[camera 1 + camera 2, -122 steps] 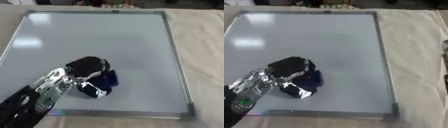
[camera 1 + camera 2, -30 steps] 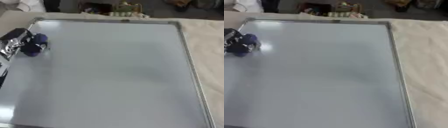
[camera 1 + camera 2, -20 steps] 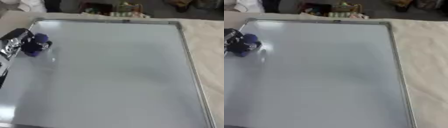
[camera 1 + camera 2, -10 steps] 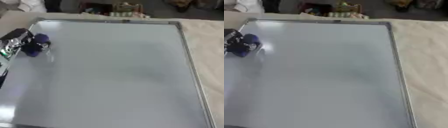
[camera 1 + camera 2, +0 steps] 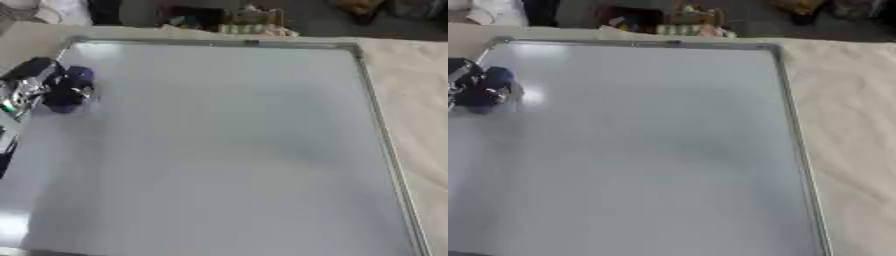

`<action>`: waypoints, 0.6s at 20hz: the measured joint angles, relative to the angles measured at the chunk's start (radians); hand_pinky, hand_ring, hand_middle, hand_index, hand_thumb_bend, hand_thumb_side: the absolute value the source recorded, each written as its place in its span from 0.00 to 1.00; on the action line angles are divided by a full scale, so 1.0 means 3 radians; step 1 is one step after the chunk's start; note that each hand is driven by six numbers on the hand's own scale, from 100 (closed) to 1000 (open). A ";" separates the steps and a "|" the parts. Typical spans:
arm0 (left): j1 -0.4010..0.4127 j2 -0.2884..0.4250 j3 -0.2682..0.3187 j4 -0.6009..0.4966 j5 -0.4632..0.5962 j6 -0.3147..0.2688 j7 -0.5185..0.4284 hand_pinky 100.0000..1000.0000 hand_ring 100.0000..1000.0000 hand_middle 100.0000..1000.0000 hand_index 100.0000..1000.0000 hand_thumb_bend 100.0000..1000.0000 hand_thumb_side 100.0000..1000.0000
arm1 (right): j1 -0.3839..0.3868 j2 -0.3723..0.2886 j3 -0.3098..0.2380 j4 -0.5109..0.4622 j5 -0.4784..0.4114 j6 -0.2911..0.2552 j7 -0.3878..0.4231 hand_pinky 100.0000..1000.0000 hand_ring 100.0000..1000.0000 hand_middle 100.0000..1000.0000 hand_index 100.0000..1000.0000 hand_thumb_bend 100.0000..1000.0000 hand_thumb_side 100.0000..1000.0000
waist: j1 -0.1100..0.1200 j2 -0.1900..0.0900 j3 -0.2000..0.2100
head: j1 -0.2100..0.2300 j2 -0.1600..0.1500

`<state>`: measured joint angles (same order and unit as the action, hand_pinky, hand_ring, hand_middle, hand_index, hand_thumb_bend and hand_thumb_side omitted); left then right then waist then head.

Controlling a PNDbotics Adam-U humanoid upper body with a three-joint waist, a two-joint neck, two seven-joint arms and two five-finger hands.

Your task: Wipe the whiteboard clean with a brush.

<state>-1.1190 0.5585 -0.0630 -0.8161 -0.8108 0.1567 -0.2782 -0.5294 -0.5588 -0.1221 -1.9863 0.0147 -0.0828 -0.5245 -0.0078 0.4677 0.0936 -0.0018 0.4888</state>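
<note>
The whiteboard (image 5: 236,150) fills most of both views, lying flat with a silver frame, and its surface shows no marks. At its upper left, my left hand (image 5: 31,82) is curled round a dark blue brush (image 5: 70,90) that rests on the board near the left edge. The arm comes in from the left side. My right hand appears in neither view.
A beige cloth (image 5: 416,105) covers the table to the right of the board. Blurred clutter (image 5: 245,20) and dark shapes lie beyond the board's far edge. A pale object (image 5: 483,12) sits at the upper left corner.
Over six seconds the hand and brush went from the board's lower middle to its upper left. In the last second they have hardly moved.
</note>
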 measured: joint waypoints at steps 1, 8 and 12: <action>0.0000 -0.0001 0.0000 0.0001 -0.0001 0.0000 0.0008 0.48 0.62 0.44 0.21 0.05 0.39 | 0.0000 0.0000 0.0000 0.0000 0.0000 0.0000 0.0000 0.85 0.85 0.66 0.83 0.00 1.00 | 0.0000 0.0000 0.0000 | 0.0000 0.0000; 0.0000 -0.0012 0.0000 0.0010 -0.0002 -0.0008 0.0067 0.45 0.57 0.33 0.20 0.04 0.36 | 0.0001 0.0000 0.0000 0.0000 -0.0001 0.0000 0.0001 0.85 0.85 0.66 0.83 0.00 1.00 | -0.0001 0.0000 -0.0001 | 0.0000 0.0000; -0.0001 -0.0013 0.0000 0.0018 -0.0002 -0.0024 0.0079 0.44 0.55 0.28 0.18 0.10 0.33 | 0.0001 0.0000 0.0000 0.0000 -0.0001 0.0000 0.0001 0.85 0.85 0.66 0.83 0.00 1.00 | -0.0001 0.0000 -0.0001 | 0.0000 0.0000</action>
<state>-1.1194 0.5546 -0.0630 -0.8106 -0.8113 0.1494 -0.2547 -0.5290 -0.5588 -0.1222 -1.9863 0.0146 -0.0828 -0.5243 -0.0079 0.4678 0.0935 -0.0018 0.4888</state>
